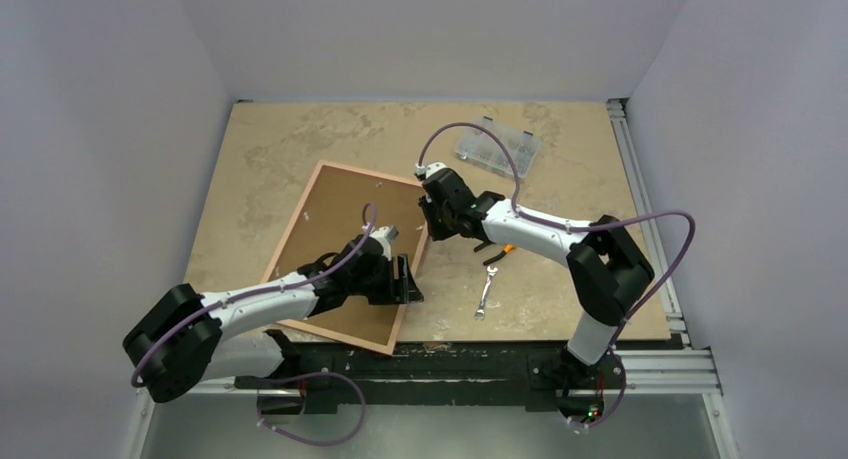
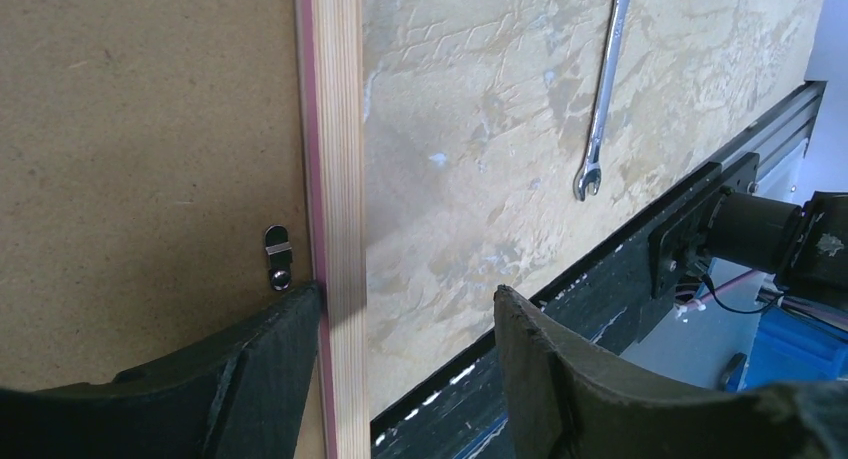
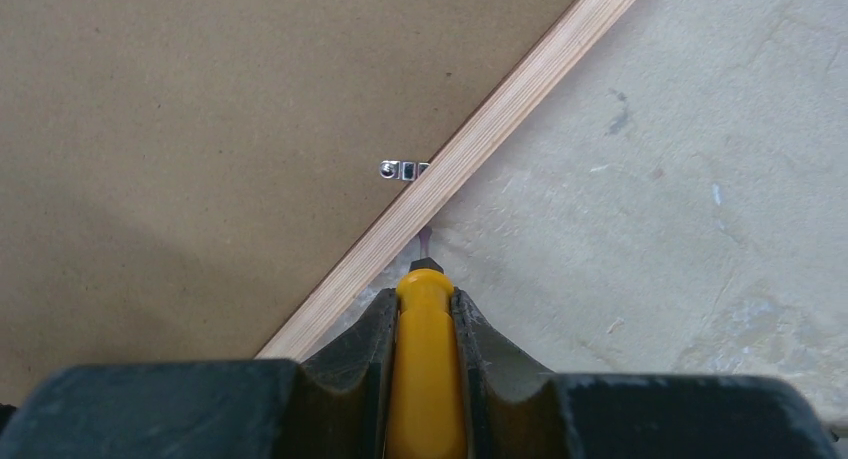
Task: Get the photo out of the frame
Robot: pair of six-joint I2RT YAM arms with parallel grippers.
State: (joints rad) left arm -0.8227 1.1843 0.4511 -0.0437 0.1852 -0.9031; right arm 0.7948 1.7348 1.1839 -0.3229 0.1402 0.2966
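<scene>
Because the frame [image 2: 340,129] lies face down on the table [image 3: 650,229], you see only the brown backing board [image 2: 150,129]. The photo sits beneath that board, out of sight, so its surface cannot be inspected.

**Left gripper** [image 2: 405,294]: open and holding nothing, it straddles one wooden rail of the frame. The inner finger rests on the board against the rail's inner edge, and the outer finger stands apart from the rail, over the table. A small metal clip [image 2: 277,257] lies just ahead of the inner finger. A wrench [image 2: 600,99] lies well ahead of the outer finger.

**Right gripper** [image 3: 422,297]: closed on a yellow-handled tool [image 3: 425,379]. Its thin tip points straight ahead at the rail's outer edge, though contact cannot be confirmed. A second clip [image 3: 403,169] sits just beyond the rail from that tip, on the board side. Whether either clip locks the board cannot be told.

**Handling (judgement):** Expect the board to be light, thin and stiff, seated flush inside the rails. It offers no edge to pinch until the clips are turned clear. Pry or lift it at the rail side nearest your fingers, close to a corner, where it should flex least. Expect the print under it to be lighter still, limp, and easy to crease or smudge. Take it by its border with a shallow pinch, and keep it flat.
</scene>
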